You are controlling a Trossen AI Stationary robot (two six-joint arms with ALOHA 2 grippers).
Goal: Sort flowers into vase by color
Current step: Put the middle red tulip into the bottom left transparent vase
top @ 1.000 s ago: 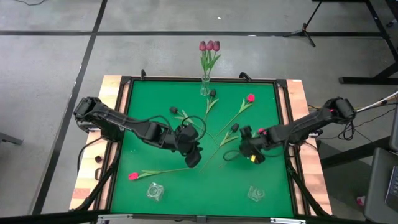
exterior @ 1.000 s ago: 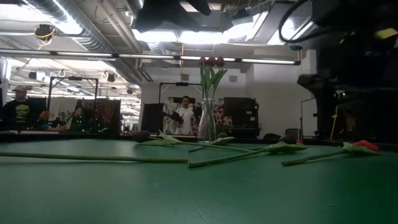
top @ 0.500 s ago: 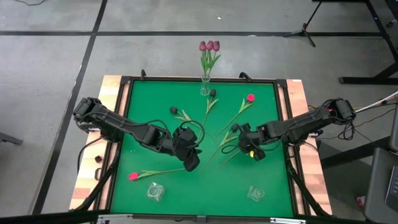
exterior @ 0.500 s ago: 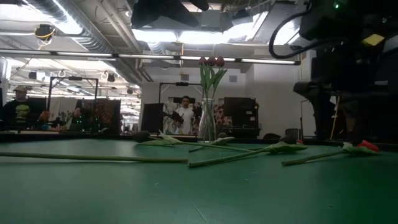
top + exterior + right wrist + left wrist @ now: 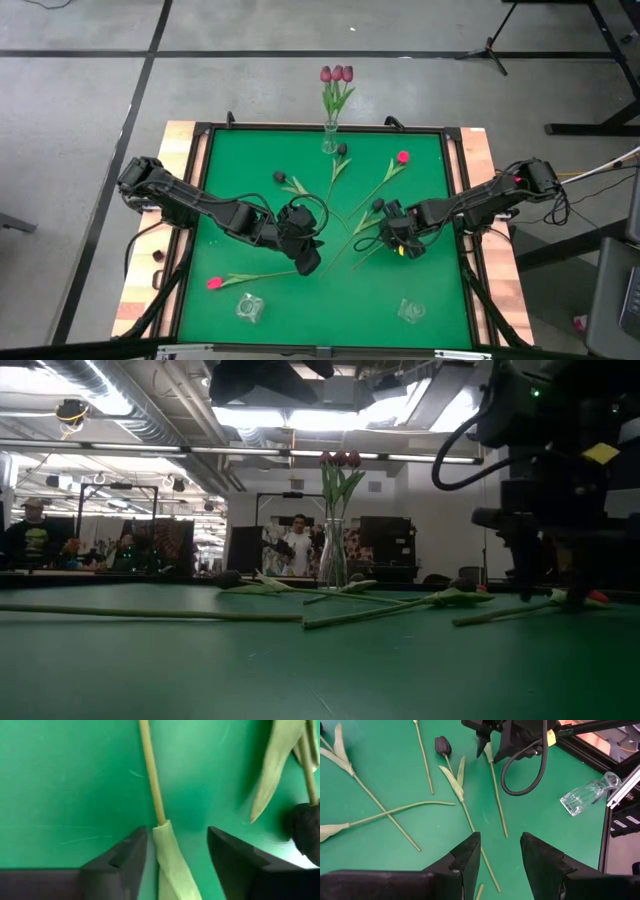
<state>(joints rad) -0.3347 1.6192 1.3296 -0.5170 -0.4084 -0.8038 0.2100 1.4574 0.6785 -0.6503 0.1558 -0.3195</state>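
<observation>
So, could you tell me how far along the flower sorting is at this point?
Done: three mauve tulips stand in the far vase. In hand: the right gripper is down at the mat, fingers open either side of one stem; nothing is lifted. The left gripper hangs open above other stems. Left: the pink and dark tulips lying on the mat and two empty vases.

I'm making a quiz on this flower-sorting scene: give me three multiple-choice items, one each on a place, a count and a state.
1. Where does the filled vase stand?
A. the table's far edge
B. the near left corner
C. off the table

2. How many tulips are in it?
A. one
B. three
C. five

3. How are the right gripper's fingers?
A. shut on a vase
B. open around a green stem
C. shut on nothing

Answers: 1 A, the high view shows it at the far edge; 2 B, three heads show; 3 B, the right wrist view shows the stem between spread fingers.
</observation>
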